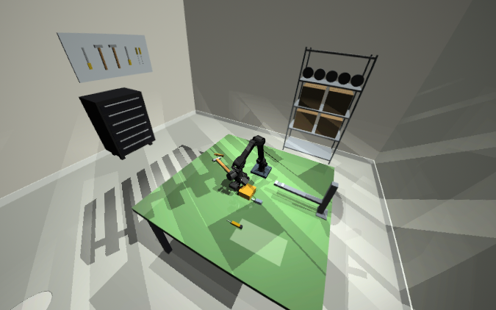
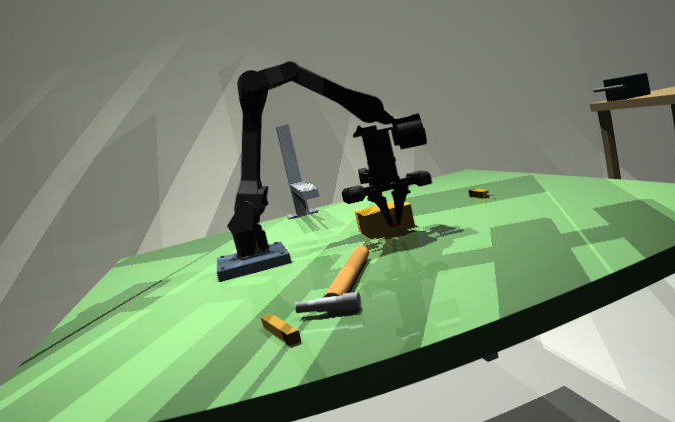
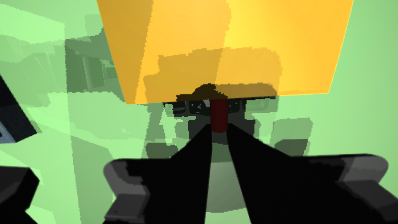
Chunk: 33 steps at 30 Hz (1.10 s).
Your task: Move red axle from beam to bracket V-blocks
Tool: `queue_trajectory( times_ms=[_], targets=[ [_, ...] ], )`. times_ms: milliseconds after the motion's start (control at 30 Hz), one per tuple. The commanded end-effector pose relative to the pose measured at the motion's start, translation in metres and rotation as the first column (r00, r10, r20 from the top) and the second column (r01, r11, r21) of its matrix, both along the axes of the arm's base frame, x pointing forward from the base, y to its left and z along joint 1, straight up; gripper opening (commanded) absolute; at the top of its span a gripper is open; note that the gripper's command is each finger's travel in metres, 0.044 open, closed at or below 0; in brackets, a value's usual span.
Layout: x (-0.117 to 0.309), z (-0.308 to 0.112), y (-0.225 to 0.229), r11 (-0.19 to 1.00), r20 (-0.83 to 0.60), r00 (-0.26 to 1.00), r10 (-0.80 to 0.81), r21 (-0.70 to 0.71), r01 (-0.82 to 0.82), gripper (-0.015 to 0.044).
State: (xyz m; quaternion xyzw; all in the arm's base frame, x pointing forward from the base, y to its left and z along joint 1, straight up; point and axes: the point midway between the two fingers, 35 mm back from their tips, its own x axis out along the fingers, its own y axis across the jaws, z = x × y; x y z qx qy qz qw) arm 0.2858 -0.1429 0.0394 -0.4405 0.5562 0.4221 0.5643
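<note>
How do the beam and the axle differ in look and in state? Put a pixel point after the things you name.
The beam (image 1: 245, 192) (image 2: 371, 221) (image 3: 240, 45) is yellow-orange, while the axle (image 2: 394, 223) (image 3: 219, 116) is red. The beam is a thick block, whereas the axle is a much thinner rod. The end effector (image 2: 394, 224) (image 3: 218, 128) is shut on the axle's exposed end; the beam is not between its fingers. Shared: both are in front of the hammer's handle (image 1: 222, 164) (image 2: 348, 270) end, away from its head.

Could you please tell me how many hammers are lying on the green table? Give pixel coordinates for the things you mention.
1: the hammer (image 1: 223, 165) (image 2: 348, 272) lies between the gripper (image 1: 240, 186) (image 2: 394, 224) (image 3: 219, 129) and a small orange block (image 1: 219, 155) (image 2: 280, 329).
</note>
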Motion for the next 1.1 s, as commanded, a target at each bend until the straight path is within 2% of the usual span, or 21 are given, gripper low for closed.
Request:
queue_trajectory(
  times_ms=[0,1067],
  targets=[
    [0.0,0.001,-0.007,1.0,0.001,1.0,0.005,-0.004,-0.005,0.0],
    [-0.013,0.001,-0.057,1.0,0.001,1.0,0.009,-0.009,-0.009,0.0]
  ],
)
